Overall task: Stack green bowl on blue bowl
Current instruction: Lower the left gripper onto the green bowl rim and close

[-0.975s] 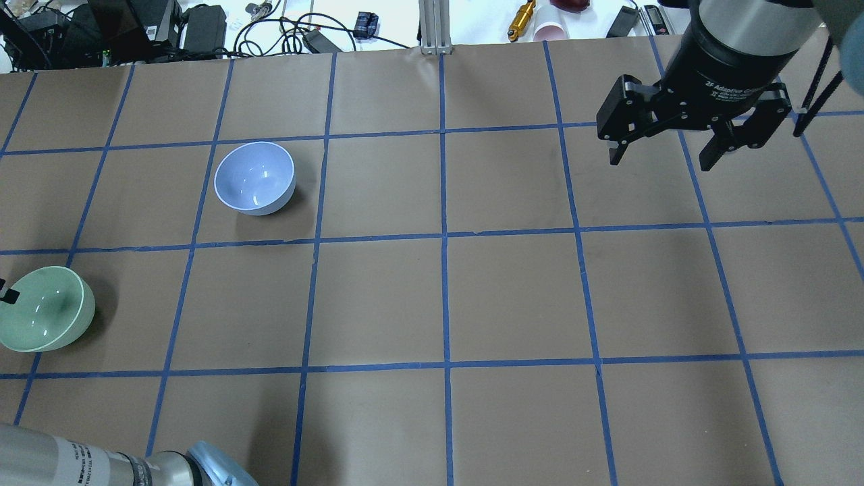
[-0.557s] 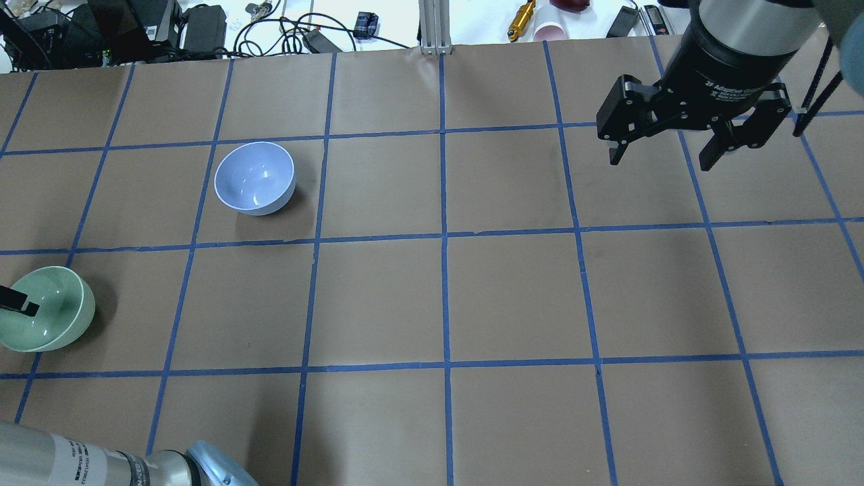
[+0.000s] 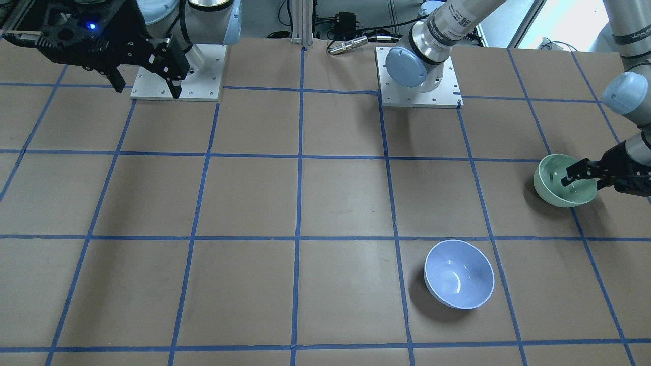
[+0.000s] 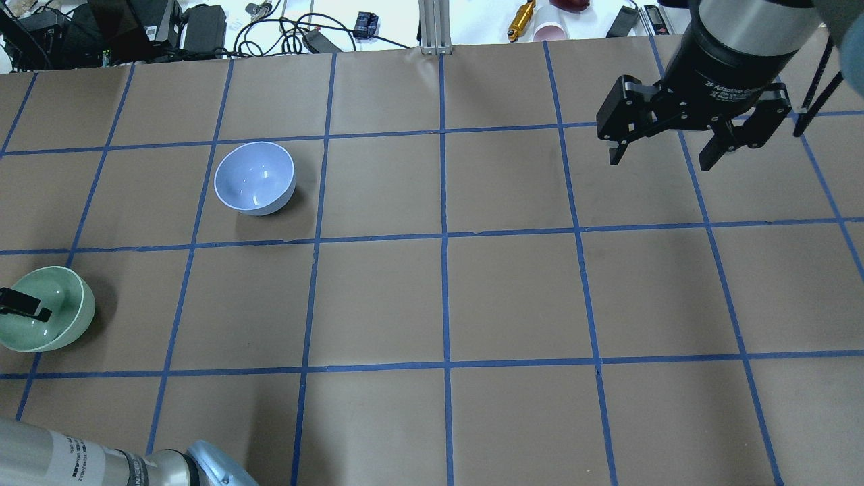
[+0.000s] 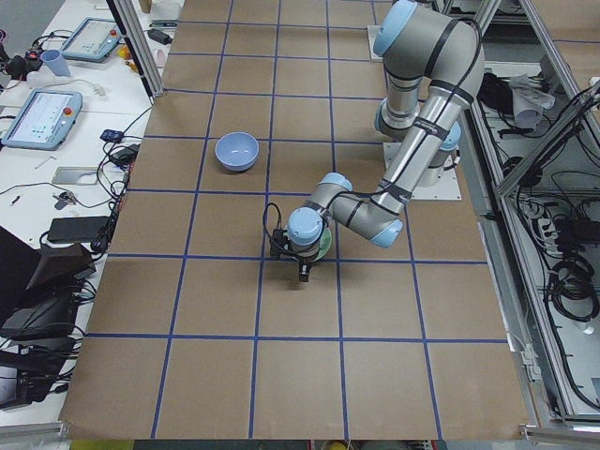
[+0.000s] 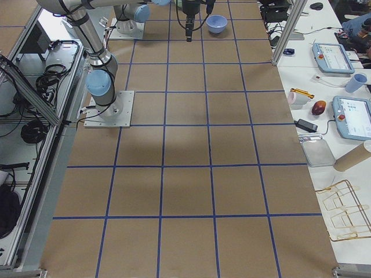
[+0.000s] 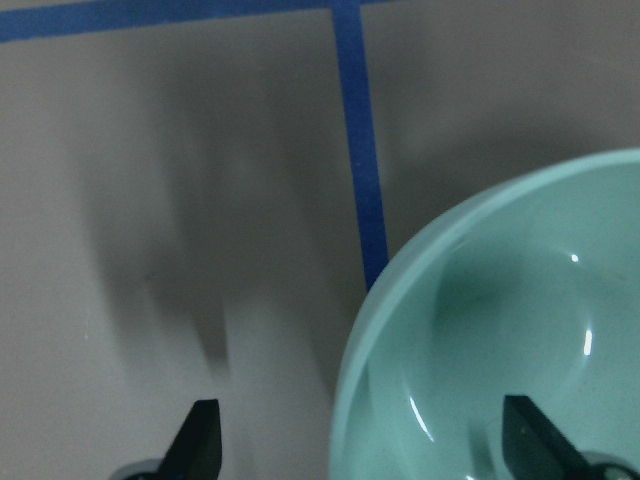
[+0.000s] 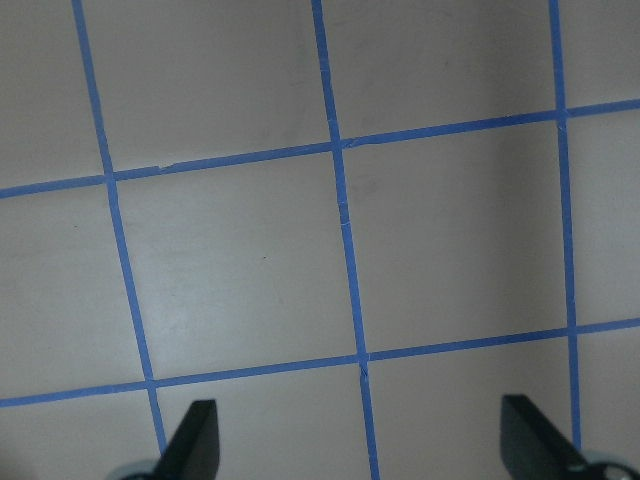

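Left tool [image 7: 365, 442] low, jaws spread wide — right tool [image 4: 660, 160] held high, jaws equally wide

In the overhead view the left edge clips the green bowl [image 4: 64, 317] and cuts off the left fingers [image 4: 23, 304], leaving one dark tip over the bowl. In the left wrist view the bowl runs past the right and bottom edges. There, only the two fingertips clear the bottom edge. The right fingers [image 8: 200, 440] are cropped likewise in the right wrist view. In the exterior left view the left arm [image 5: 361, 211] hides nearly all of the bowl.
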